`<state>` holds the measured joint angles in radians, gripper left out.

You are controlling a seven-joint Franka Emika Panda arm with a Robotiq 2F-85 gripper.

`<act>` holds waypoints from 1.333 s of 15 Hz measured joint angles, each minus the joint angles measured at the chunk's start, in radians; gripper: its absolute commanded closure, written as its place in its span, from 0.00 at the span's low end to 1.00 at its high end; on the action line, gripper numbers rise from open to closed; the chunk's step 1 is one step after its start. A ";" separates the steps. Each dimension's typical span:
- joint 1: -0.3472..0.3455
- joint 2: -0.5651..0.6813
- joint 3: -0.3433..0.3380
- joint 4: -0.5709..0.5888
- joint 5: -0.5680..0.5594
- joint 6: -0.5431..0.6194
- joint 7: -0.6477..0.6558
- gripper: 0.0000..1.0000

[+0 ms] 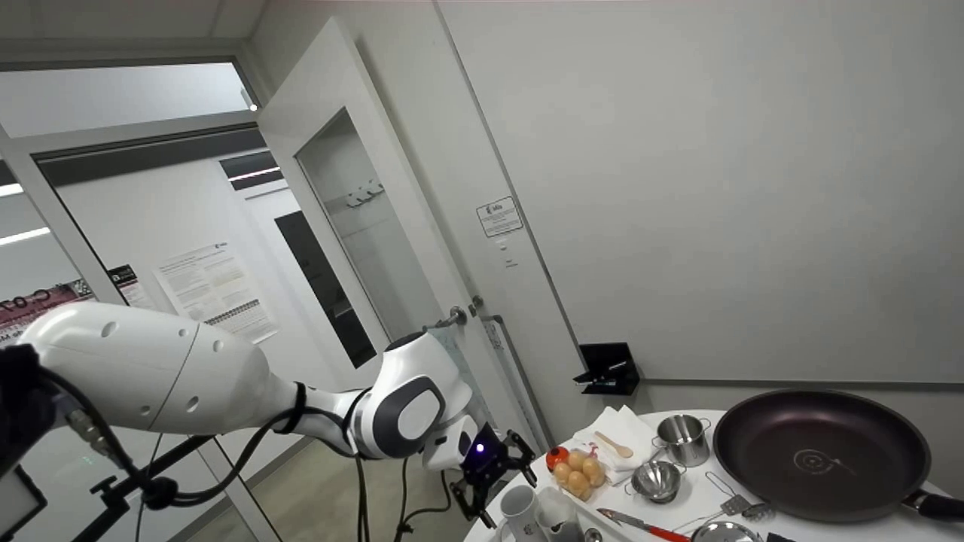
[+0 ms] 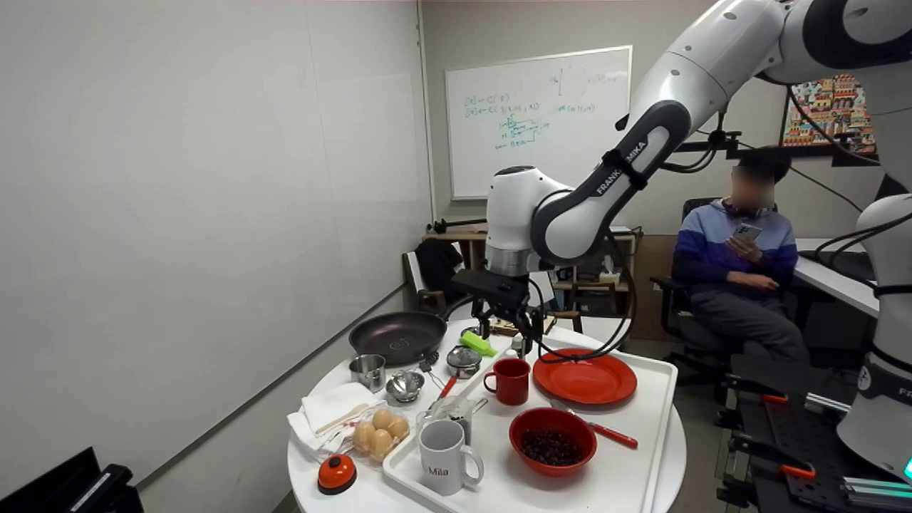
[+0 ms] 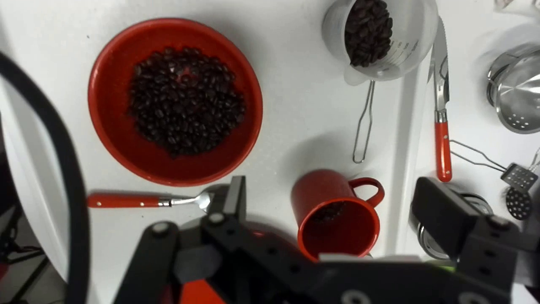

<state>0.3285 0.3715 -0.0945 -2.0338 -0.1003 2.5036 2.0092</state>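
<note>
1. The white tray (image 2: 613,477) on the surface (image 2: 377,491) likely keeps the red bowl (image 3: 109,109) and red mug (image 2: 513,385) together; the bowl's walls probably stop the dark beans (image 3: 187,107) scattering.
2. The mug stands upright, handle turned away from the bowl.
3. The pincer (image 3: 331,188) hangs spread wide, pinching nothing; the mug lies below, apart, showing between its fingers (image 3: 438,211) in the wrist view.

The red mug (image 3: 316,194) and red bowl (image 3: 112,105) are glossy; the measuring cup (image 3: 403,46) is translucent plastic; the pot (image 2: 368,375) is polished metal.
</note>
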 measured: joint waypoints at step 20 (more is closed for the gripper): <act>0.004 0.462 -0.014 0.539 0.032 -0.081 0.585 0.00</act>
<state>0.3322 0.8330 -0.1089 -1.4951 -0.0679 2.4226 2.5944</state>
